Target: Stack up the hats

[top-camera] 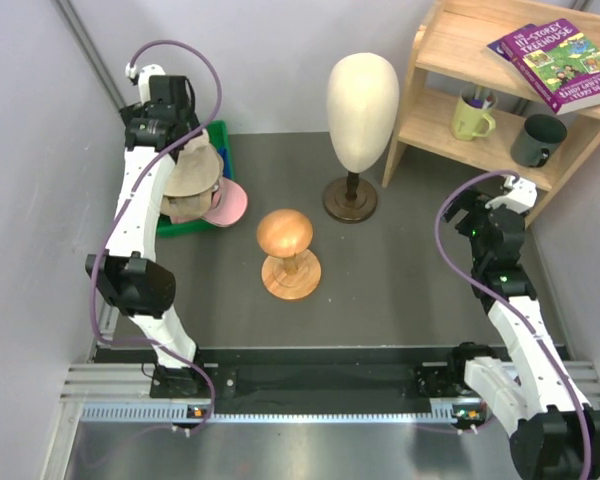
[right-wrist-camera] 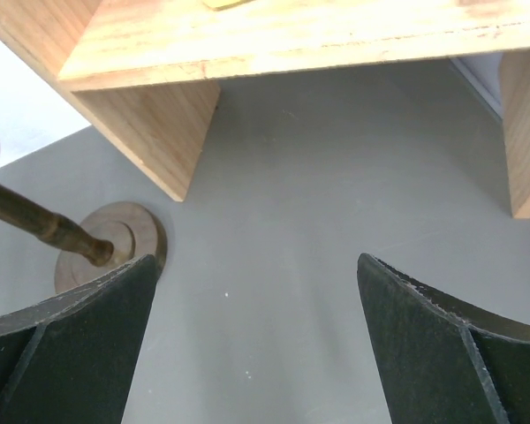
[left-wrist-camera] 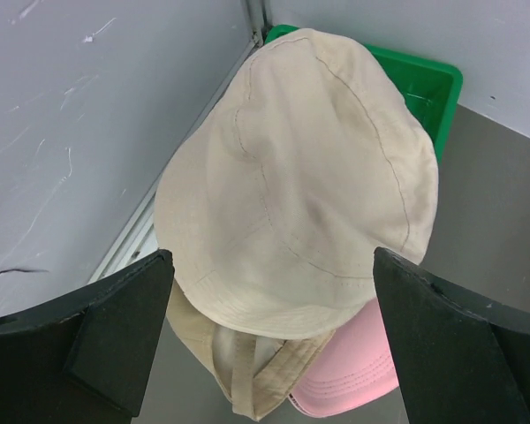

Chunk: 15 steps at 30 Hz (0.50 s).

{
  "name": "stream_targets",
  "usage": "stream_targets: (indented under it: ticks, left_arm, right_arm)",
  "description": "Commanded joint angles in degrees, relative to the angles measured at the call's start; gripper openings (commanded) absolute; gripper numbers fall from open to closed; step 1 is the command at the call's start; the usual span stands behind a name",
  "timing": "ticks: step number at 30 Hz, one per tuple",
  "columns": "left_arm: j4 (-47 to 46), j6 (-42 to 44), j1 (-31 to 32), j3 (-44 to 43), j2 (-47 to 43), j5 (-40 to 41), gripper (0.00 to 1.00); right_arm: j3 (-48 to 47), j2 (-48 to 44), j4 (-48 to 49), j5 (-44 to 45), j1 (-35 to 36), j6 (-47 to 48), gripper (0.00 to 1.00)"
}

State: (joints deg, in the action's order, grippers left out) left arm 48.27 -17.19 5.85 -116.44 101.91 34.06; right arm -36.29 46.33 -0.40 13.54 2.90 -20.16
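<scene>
The grey table (top-camera: 400, 270) carries a wooden shelf (top-camera: 450, 60) at far right, partly cut off by the frame. Beside it stands the cream head form (top-camera: 362, 95), then the round-topped stand (top-camera: 286, 235). In the far-left corner the green bin (left-wrist-camera: 424, 79) is mostly hidden under the hat pile. The cream bucket hat (left-wrist-camera: 309, 177) lies on top, covering most of the tan cap (left-wrist-camera: 238, 380) and pink cap (left-wrist-camera: 353, 371). The left gripper (left-wrist-camera: 272, 265) hangs spread wide above the pile. The right gripper (right-wrist-camera: 256, 265), also spread, holds nothing.
</scene>
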Motion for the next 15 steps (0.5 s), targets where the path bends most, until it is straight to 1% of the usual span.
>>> stream_targets:
  ticks: [1,2,5,6,8,9,12,13,15]
  left_arm:
    - [-5.1,-1.7,-2.1,3.6,-1.8,-0.9,0.98]
    - [-6.1,-1.7,-2.6,4.3,-1.9,-1.8,0.97]
    - [-8.3,-1.2,-3.7,5.3,-1.4,-4.1,0.84]
    - [-8.7,-0.9,-3.8,5.2,-0.9,-4.3,0.72]
    - [-9.9,0.0,-3.9,5.2,-0.7,-4.0,0.55]
    - [-10.5,0.2,-3.9,5.2,-0.7,-3.9,0.33]
    - [-12.2,0.9,-3.9,5.4,-1.2,-4.4,0.03]
    - [-12.5,1.4,-3.9,5.5,-1.4,-4.7,0.0]
    - [-14.2,2.2,-3.8,6.0,-2.5,-7.0,0.0]
  right_arm:
    - [-3.5,0.9,3.0,-1.3,0.3,0.5,0.95]
    - [-4.0,1.4,2.8,-1.4,0.3,0.6,0.95]
    - [-4.5,2.0,2.7,-2.7,0.4,0.9,0.95]
    - [-4.4,2.1,2.7,-3.1,0.4,0.5,0.95]
    - [-4.2,1.9,2.6,-3.4,0.3,0.0,0.95]
    - [-4.1,1.8,2.7,-3.6,0.4,-0.4,0.94]
    - [-4.0,1.3,2.0,-3.9,0.3,-0.3,0.94]
    - [-4.2,1.4,1.8,-3.9,0.4,-0.1,0.94]
    - [-4.4,1.2,1.1,-3.7,0.4,0.0,0.94]
